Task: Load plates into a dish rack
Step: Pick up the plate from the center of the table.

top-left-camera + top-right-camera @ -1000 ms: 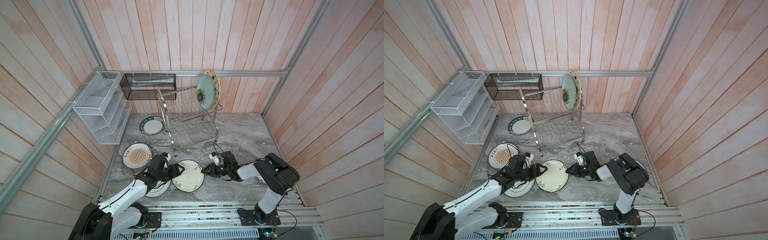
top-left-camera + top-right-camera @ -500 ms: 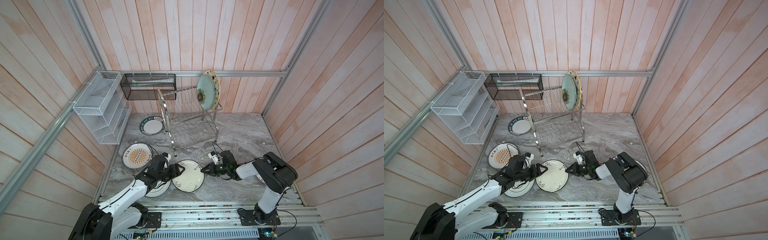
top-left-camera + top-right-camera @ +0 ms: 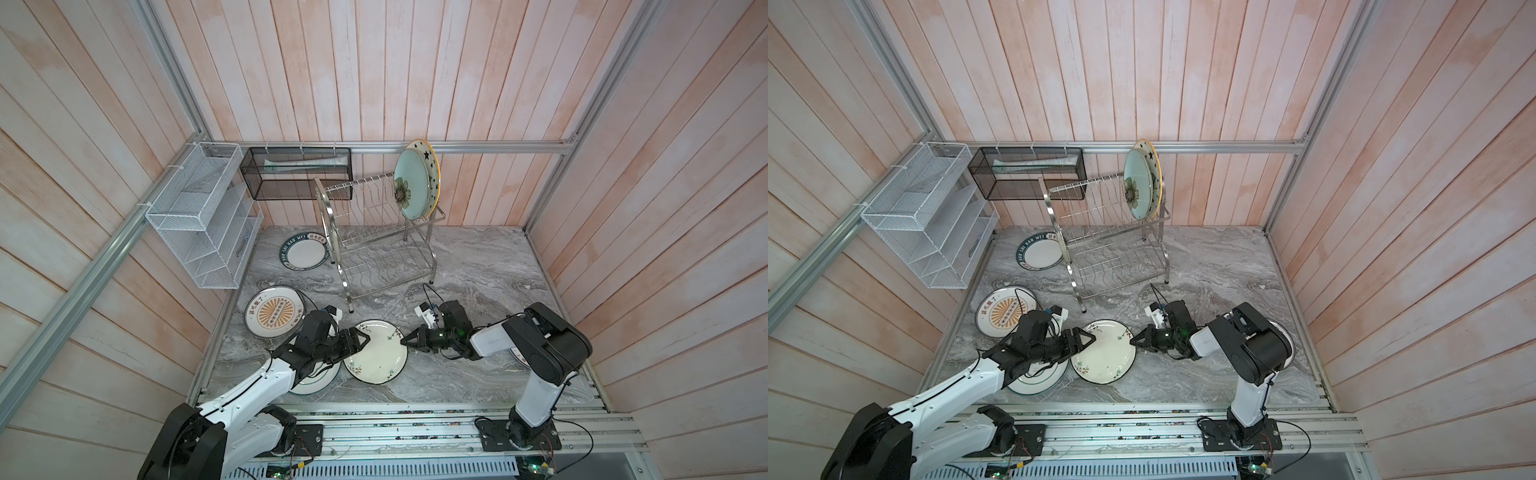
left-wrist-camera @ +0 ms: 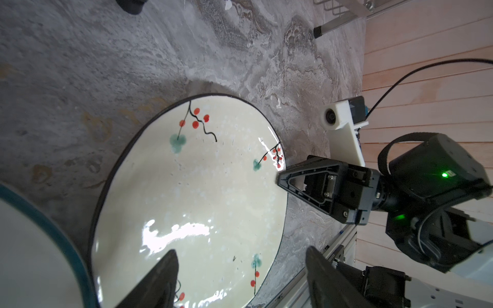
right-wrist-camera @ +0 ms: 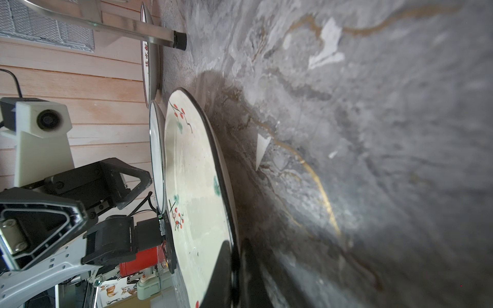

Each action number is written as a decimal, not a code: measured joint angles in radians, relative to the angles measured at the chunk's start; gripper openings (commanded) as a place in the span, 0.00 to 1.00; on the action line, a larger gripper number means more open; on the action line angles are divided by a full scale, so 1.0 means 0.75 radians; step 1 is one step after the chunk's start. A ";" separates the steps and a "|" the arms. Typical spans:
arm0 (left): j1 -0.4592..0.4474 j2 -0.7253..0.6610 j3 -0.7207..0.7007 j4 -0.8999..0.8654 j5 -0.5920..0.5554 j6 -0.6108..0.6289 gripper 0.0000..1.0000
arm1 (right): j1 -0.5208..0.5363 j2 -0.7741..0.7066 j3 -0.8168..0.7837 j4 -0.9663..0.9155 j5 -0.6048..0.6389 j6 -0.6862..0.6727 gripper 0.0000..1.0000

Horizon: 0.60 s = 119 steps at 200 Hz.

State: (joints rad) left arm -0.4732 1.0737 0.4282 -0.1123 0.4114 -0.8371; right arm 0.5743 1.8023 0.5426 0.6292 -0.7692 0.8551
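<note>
Berry plate, place: the berry plate [image 3: 376,351] lies on the marble top [image 3: 478,270] just in front of the dish rack [image 3: 374,232], in no slot.
Right claw: the right gripper [image 5: 234,256] is pinched thin on that plate's rim, with one finger over the face and one under. A rim pinch looks like the only purchase on a dish lying flat.
Left claw: the left gripper [image 3: 362,337] hangs wide over the opposite edge and holds nothing. It is likely placed to brace the plate as it tips up.
Rack load: a pale blue plate [image 3: 409,191] and a star plate [image 3: 430,166] stand upright in the upper tier's end slots, so the free slots beside them seem the target.
Waiting plates: a teal-rimmed plate [image 3: 316,380] sits in front of the rack under the left arm, with the berry plate overlapping its edge. A sunburst plate [image 3: 274,318] and a lettered plate [image 3: 305,252] lie flat off the rack's unloaded end.
Berry plate, look: it has a cream glaze, a thin dark rim, and sprigs of red berries with green blots. It is shallow and glossy with glare, probably slick in a narrow grip.
</note>
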 measured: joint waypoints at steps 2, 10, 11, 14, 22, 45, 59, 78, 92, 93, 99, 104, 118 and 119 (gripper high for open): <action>0.000 0.000 0.000 0.000 0.000 0.001 0.76 | 0.000 0.000 0.000 0.000 0.000 0.000 0.00; 0.000 0.001 0.000 0.000 0.000 0.003 0.76 | -0.003 -0.002 0.000 -0.001 0.001 -0.002 0.00; 0.000 0.001 0.000 0.000 0.000 0.003 0.76 | -0.003 -0.002 0.000 -0.001 0.001 -0.002 0.00; 0.000 0.001 0.000 0.001 0.000 0.004 0.76 | -0.004 -0.003 -0.001 -0.002 0.001 -0.003 0.00; 0.000 0.004 0.001 0.001 0.000 0.004 0.76 | -0.008 -0.007 -0.002 -0.007 0.001 -0.004 0.00; -0.002 0.010 0.004 0.002 -0.002 0.004 0.75 | -0.046 -0.034 -0.027 -0.016 0.001 -0.015 0.00; -0.010 0.020 0.013 -0.001 -0.022 0.008 0.75 | -0.087 -0.066 -0.049 -0.034 0.001 -0.024 0.00; -0.035 0.045 0.044 -0.010 -0.057 0.020 0.75 | -0.145 -0.112 -0.079 -0.058 -0.001 -0.039 0.00; -0.054 0.074 0.073 -0.007 -0.075 0.030 0.75 | -0.187 -0.141 -0.098 -0.071 -0.004 -0.049 0.00; -0.057 0.078 0.075 -0.007 -0.076 0.031 0.75 | -0.190 -0.143 -0.099 -0.073 -0.005 -0.051 0.00; -0.066 0.094 0.085 -0.002 -0.084 0.034 0.75 | -0.204 -0.152 -0.104 -0.076 -0.008 -0.055 0.00; -0.072 0.106 0.093 0.000 -0.090 0.035 0.74 | -0.216 -0.161 -0.109 -0.077 -0.010 -0.059 0.00; -0.087 0.139 0.105 0.007 -0.097 0.037 0.74 | -0.235 -0.183 -0.121 -0.081 -0.011 -0.065 0.00; -0.088 0.143 0.105 0.008 -0.098 0.037 0.74 | -0.237 -0.186 -0.123 -0.081 -0.012 -0.065 0.00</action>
State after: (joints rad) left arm -0.5392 1.1809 0.5072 -0.1066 0.3378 -0.8093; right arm 0.3969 1.6630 0.4507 0.5682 -0.7780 0.8066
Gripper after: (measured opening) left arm 0.745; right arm 0.066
